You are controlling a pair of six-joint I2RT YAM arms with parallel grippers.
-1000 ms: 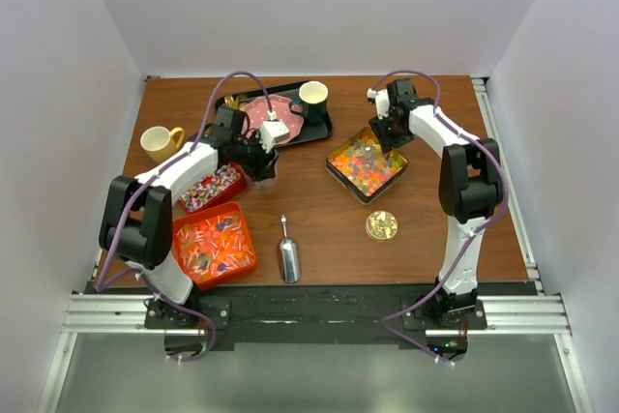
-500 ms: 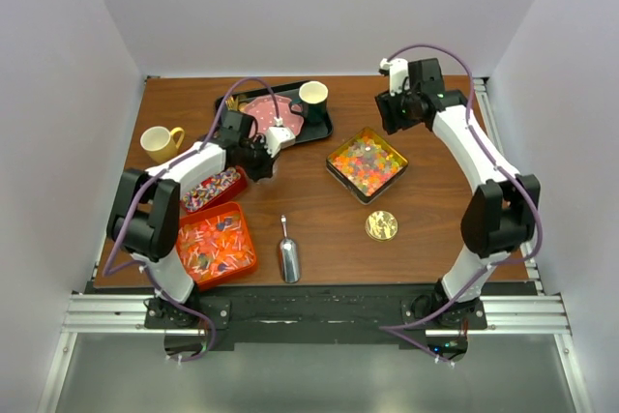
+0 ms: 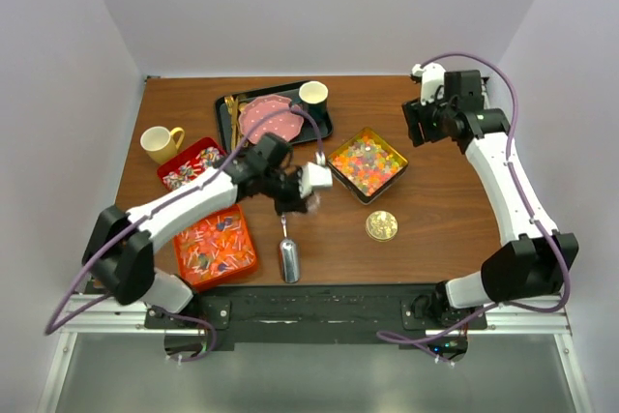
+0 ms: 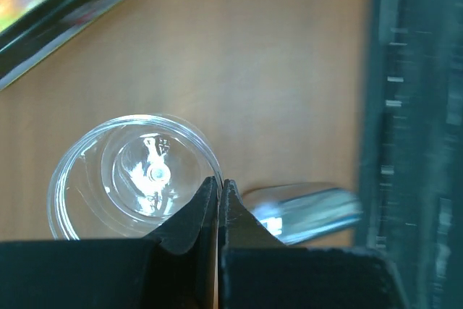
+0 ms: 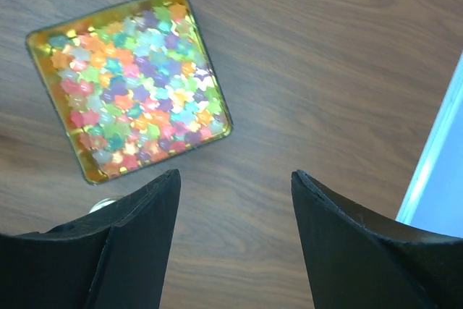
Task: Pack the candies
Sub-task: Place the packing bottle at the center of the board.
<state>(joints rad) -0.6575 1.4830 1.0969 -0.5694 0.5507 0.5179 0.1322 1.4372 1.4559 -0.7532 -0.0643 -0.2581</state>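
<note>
top: left gripper [image 3: 292, 202] hangs mid-table on the far side of the scoop [image 3: 288, 258]; candies [image 3: 366, 162] fill the tin [image 3: 346, 181] to its right.
left wrist: jaws clenched on the thin rim of the clear cup [image 4: 134, 179], which could slip or buckle when filled.
right wrist: right gripper [image 5: 235, 179] released, holding nothing, near the tin.

two arms, white shells with black joints: left arm [image 3: 184, 205], right arm [image 3: 508, 181]. thin purple cable [image 3: 474, 57] loops loose along each, running back from the jaws. white camera block [image 3: 317, 178] just behind the left jaws. left gripper [image 4: 219, 187]: matte black wedge fingers, tapering to thin tips. right gripper [image 5: 235, 186]: same black, broad, tips rounded.
</note>
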